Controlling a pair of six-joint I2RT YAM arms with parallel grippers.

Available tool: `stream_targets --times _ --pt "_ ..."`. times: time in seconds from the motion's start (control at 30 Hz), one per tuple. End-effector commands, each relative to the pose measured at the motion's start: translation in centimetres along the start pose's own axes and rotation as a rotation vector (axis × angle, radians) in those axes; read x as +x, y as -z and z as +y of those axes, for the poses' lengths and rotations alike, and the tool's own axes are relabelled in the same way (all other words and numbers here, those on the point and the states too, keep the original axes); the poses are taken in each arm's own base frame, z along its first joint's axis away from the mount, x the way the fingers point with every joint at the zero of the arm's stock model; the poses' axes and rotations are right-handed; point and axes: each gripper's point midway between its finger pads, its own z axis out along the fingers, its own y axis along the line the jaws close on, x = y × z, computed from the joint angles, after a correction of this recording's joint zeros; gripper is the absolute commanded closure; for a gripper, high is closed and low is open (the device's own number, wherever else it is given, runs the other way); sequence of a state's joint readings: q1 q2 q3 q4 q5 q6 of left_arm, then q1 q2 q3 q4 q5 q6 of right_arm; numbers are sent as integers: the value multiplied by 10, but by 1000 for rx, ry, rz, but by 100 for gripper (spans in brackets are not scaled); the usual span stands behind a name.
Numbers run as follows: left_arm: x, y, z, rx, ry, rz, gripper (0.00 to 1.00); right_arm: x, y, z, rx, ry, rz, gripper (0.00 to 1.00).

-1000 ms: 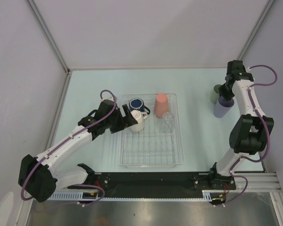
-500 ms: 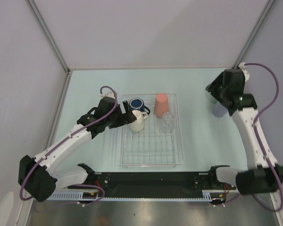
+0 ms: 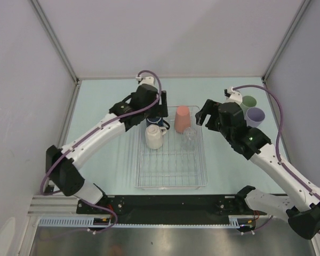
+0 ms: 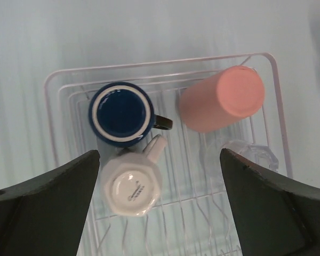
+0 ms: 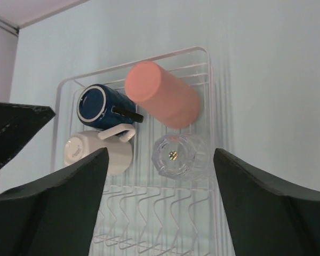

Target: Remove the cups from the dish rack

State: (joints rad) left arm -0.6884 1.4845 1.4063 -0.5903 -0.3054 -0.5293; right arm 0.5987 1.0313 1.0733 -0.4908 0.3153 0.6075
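Observation:
The clear dish rack (image 3: 138,176) holds four upside-down cups: a salmon tumbler (image 3: 182,118), a clear glass (image 3: 189,137), a cream-white mug (image 3: 154,137) and a dark blue mug (image 3: 156,121). The blue mug is partly under my left gripper (image 3: 151,114). In the left wrist view that gripper (image 4: 159,205) hangs open high over the white mug (image 4: 130,188) and blue mug (image 4: 121,113), touching nothing. My right gripper (image 3: 207,116) is open above the rack's right rim. In its wrist view the right gripper (image 5: 160,202) has the glass (image 5: 180,156) below, between its fingers.
A sage green cup (image 3: 249,102) and a lavender cup (image 3: 255,115) stand upright on the table at the far right, behind my right arm. The near half of the rack shows only its wire grid (image 3: 170,165). Grey walls close in the table's left, back and right sides.
My right arm left the lavender cup beside the green one and swung left to the rack, jaws opening. My left gripper rose from the white mug, moved toward the back and opened wider.

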Motion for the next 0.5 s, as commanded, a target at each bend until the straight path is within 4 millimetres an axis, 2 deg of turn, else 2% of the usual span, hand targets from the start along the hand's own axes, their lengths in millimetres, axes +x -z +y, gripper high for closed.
stream_targets --times 0.0,0.1,0.13,0.17,0.2,0.27,0.33,0.37,0.43,0.47 --pt "-4 -9 -24 -19 -101 -26 0 -16 12 4 25 58 -95 11" --pt "-4 -24 -48 47 -105 -33 0 -24 23 2 8 42 -147 9" --pt "5 -39 -53 55 -120 1 0 -27 26 3 3 40 -159 9" --pt "-3 -40 -63 77 -113 -13 0 -30 30 3 -4 38 -169 7" --pt "-3 -45 -67 85 -121 -4 0 -33 32 4 -7 48 -172 5" --pt "-4 -56 -79 101 -126 2 0 -33 35 1 8 64 -164 0" --pt "-10 -59 -90 119 -128 -9 0 -32 35 -2 10 78 -162 0" --pt "-6 -66 -92 117 -140 0 0 -31 36 -2 8 79 -161 0" --pt "-10 -70 -99 128 -141 -9 0 -28 35 -3 6 80 -154 0" --pt "-5 -77 -101 129 -152 7 0 -26 33 -3 6 85 -146 0"
